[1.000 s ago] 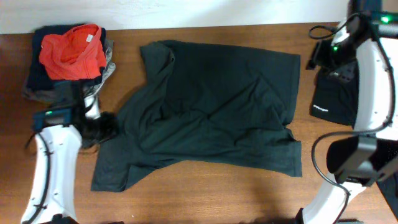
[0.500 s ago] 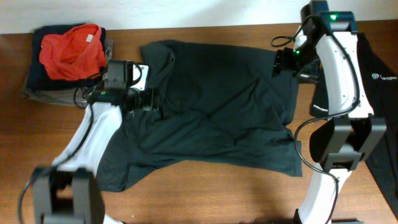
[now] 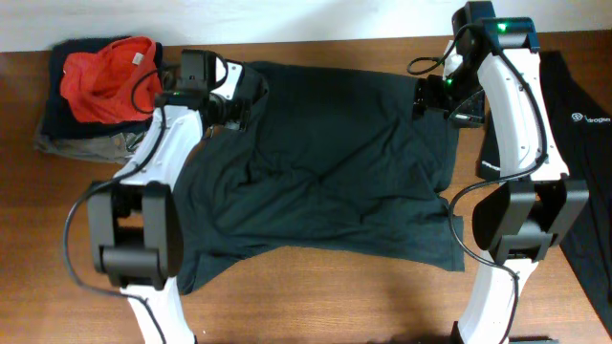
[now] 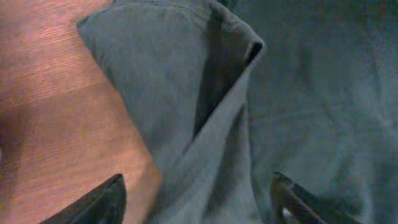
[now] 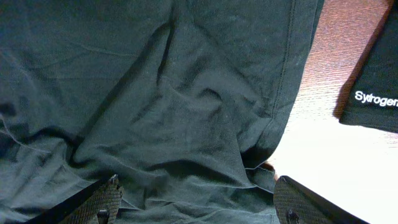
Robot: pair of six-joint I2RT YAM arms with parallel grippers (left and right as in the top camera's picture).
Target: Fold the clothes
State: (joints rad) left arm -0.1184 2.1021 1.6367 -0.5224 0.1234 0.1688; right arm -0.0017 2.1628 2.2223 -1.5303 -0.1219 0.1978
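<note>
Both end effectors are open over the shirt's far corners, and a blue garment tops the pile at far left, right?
No: the garment topping the pile is red, not blue, as the overhead view shows. The rest stands.

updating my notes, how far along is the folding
Done: nothing obvious; the shirt lies spread flat but wrinkled, no fold in it. In hand: the left gripper and right gripper hover open over its two far corners, gripping nothing. Left: every fold of this shirt, probably the logo shirt at the right edge too; whether the pile top left is finished I cannot tell.
</note>
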